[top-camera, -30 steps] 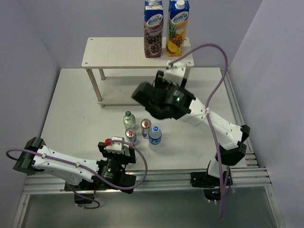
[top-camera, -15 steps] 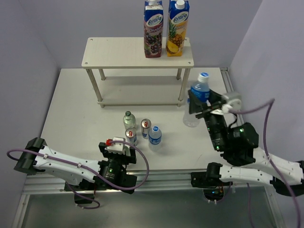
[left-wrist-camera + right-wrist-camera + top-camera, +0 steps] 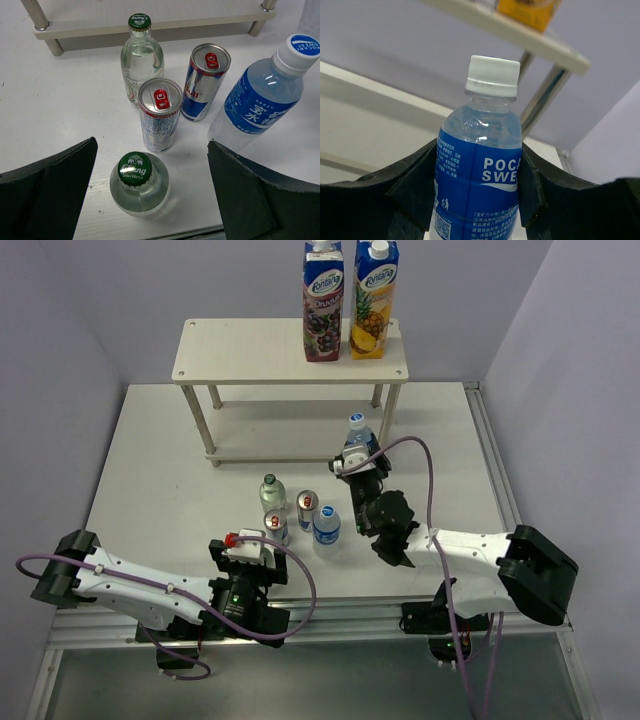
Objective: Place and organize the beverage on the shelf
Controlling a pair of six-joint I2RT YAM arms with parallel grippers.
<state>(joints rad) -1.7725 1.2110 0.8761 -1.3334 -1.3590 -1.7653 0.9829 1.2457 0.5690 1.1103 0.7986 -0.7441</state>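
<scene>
Beverages as seen from overhead and from both wrists. One blue-labelled water bottle sits upright just right of centre in the overhead frame, just left of the right front post of the shelf. The right gripper is clamped on its label. In the right wrist view a black finger presses each side, and the white cap rises above them. Whether the bottle's base touches the table cannot be told.

The other five drinks stand upright in a tight cluster at lower centre of the overhead frame, on the table in front of the shelf. In the left wrist view:
- The far glass bottle, green-capped, is at upper centre, near the lower board.
- The far can is just to its right.
- The near can is at centre, just beside both of them.
- The second water bottle is at the right edge.
- The near glass bottle is at lower centre.

The left gripper is spread wide, with its dark fingers filling the lower left and lower right corners of that view. The near glass bottle stands between them, and neither finger touches it.

Two juice cartons stand side by side at the right end of the shelf's upper board, at top centre of the overhead frame.
</scene>
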